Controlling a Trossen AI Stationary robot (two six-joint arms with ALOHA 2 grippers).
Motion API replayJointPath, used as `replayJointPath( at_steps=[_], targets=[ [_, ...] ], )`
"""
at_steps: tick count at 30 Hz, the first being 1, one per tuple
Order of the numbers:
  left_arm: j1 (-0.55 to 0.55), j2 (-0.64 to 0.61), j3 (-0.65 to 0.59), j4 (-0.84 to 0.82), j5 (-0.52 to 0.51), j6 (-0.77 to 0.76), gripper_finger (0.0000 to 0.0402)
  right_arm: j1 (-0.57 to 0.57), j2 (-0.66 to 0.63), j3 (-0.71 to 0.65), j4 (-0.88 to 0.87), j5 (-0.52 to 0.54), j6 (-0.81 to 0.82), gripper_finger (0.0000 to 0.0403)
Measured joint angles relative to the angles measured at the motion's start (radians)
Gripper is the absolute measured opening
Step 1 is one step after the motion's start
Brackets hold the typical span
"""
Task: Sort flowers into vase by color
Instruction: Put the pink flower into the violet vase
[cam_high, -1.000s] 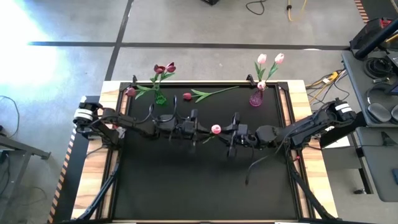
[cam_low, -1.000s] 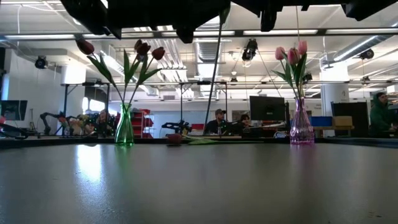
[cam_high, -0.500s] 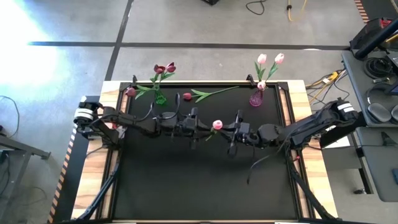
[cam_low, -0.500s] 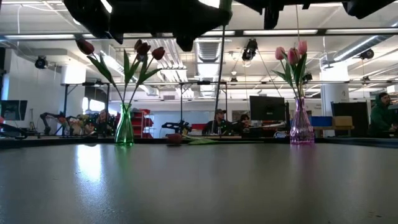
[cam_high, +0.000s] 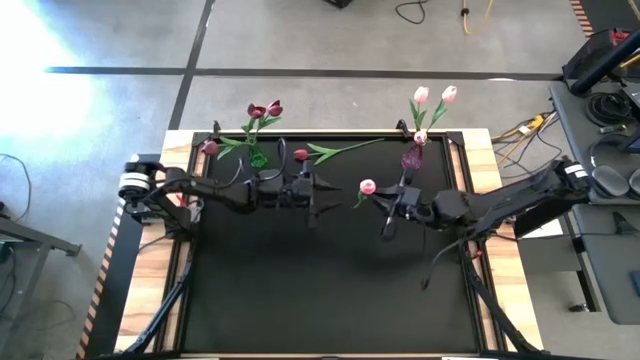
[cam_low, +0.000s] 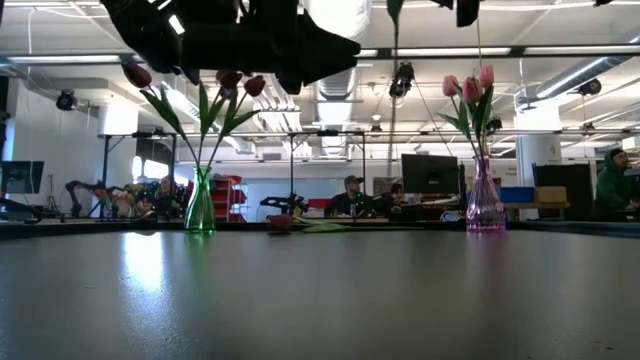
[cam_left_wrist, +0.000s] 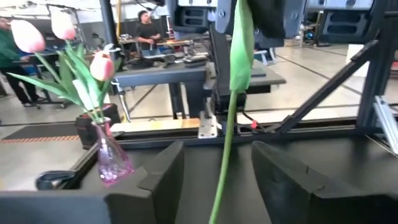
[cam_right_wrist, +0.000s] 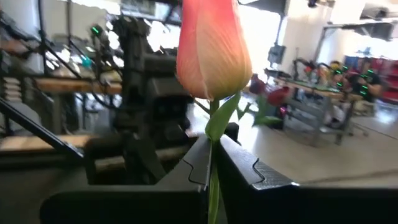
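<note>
- High view: the right gripper (cam_high: 388, 207) is positioned over the black table (cam_high: 320, 300), right of centre and just short of the pink vase (cam_high: 411, 157).
- Right wrist view: the fingers (cam_right_wrist: 249, 171) are clamped on the green stem directly below the head of a pink tulip (cam_right_wrist: 213, 46). The head stands upright above the jaws.
- In the high view the same pink tulip (cam_high: 368, 187) shows at the tip of the right gripper, lifted clear of the table surface.
- Low view: the held stem hangs down from the upper edge of the frame, left of the pink vase (cam_low: 485, 205).
- Left gripper (cam_high: 318, 189): located over the rear centre of the table, close to the held tulip. Left wrist view shows its two fingers (cam_left_wrist: 163, 174) spread wide with nothing between them; the stem visible past them belongs to the flower in the other gripper.
- Pink vase: stands at the rear right edge of the table and contains three pink tulips (cam_high: 434, 96).
- Green vase (cam_high: 258, 157): stands at the rear left edge and contains dark red tulips (cam_high: 265, 109).
- One dark red tulip (cam_high: 301, 154) lies flat on the table between the two vases, its stem pointing toward the pink vase.
</note>
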Motion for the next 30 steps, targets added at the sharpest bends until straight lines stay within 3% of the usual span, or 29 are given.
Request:
replayJointPath(
  at_steps=[15,30],
  targets=[
    [0.05,-0.018,-0.061,0.054,-0.01,0.011,0.0185,-0.001,-0.179,-0.002,-0.234,0.038,-0.042,0.0013],
    [0.114,-0.042,-0.26,0.297,-0.034,-0.008,0.0185,-0.054,-0.298,-0.005,-0.311,0.119,-0.066,0.0013]
  ],
)
